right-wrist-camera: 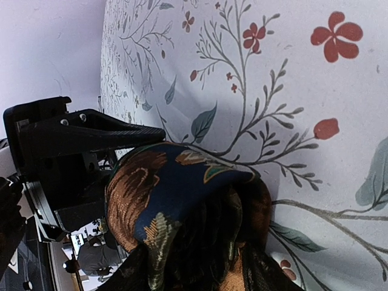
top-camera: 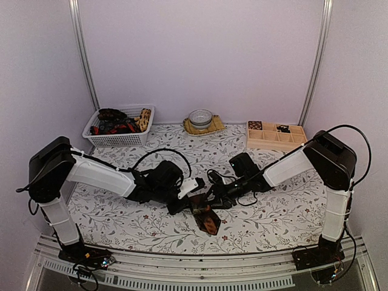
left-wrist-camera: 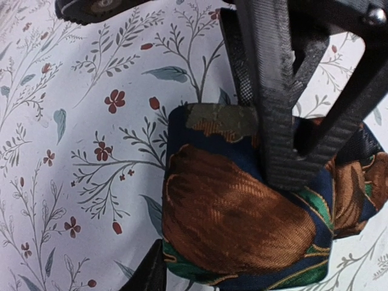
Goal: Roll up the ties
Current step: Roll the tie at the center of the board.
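One tie (top-camera: 206, 217), navy with brown and green leaf shapes, lies mid-table, partly rolled, its pointed tail toward the near edge. Both grippers meet at the roll. My right gripper (top-camera: 218, 197) is shut on the roll; in the right wrist view the tie (right-wrist-camera: 176, 194) bulges over that gripper (right-wrist-camera: 200, 267) and hides its fingers. In the left wrist view the roll (left-wrist-camera: 236, 218) fills my left gripper (left-wrist-camera: 204, 267). One left fingertip (left-wrist-camera: 148, 276) presses its left edge, the other is hidden under fabric. The right gripper's ribbed fingers (left-wrist-camera: 273, 109) clamp the roll from above.
A white basket (top-camera: 121, 140) at the back left holds several more ties (top-camera: 115, 124). A glass bowl (top-camera: 200, 118) on a mat stands at back centre. A wooden compartment tray (top-camera: 276, 142) sits back right. Black cables (top-camera: 163, 151) loop over the floral cloth behind the grippers.
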{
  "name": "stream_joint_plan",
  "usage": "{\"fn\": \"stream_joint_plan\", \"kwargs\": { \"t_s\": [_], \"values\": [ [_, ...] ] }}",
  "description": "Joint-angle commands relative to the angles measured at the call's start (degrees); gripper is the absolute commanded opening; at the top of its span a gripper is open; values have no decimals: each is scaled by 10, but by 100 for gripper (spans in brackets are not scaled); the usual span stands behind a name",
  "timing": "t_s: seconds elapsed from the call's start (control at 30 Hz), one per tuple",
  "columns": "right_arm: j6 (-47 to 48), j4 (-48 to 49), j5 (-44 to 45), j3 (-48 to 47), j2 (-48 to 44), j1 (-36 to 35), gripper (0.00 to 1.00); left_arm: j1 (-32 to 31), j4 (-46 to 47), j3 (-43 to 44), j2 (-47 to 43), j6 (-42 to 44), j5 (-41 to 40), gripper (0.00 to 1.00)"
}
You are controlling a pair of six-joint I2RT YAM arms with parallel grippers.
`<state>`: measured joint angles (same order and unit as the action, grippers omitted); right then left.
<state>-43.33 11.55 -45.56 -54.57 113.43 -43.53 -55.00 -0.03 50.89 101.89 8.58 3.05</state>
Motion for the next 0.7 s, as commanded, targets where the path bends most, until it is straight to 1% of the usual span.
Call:
{"fn": "stream_joint_plan", "kwargs": {
  "t_s": [0.0, 0.1, 0.33, 0.67],
  "values": [
    [15, -48, 43, -3, -14, -13, 51, -29, 67, -2, 18, -22, 12, 29],
    [15, -45, 42, -5, -14, -13, 54, -33, 80, -7, 18, -28, 12, 30],
    [14, -45, 41, -12, -14, -17, 54, -34, 96, -17, 14, -43, -15, 30],
    [14, -46, 41, -10, -13, -17, 54, -33, 132, -40, 7, -64, -13, 36]
  ]
}}
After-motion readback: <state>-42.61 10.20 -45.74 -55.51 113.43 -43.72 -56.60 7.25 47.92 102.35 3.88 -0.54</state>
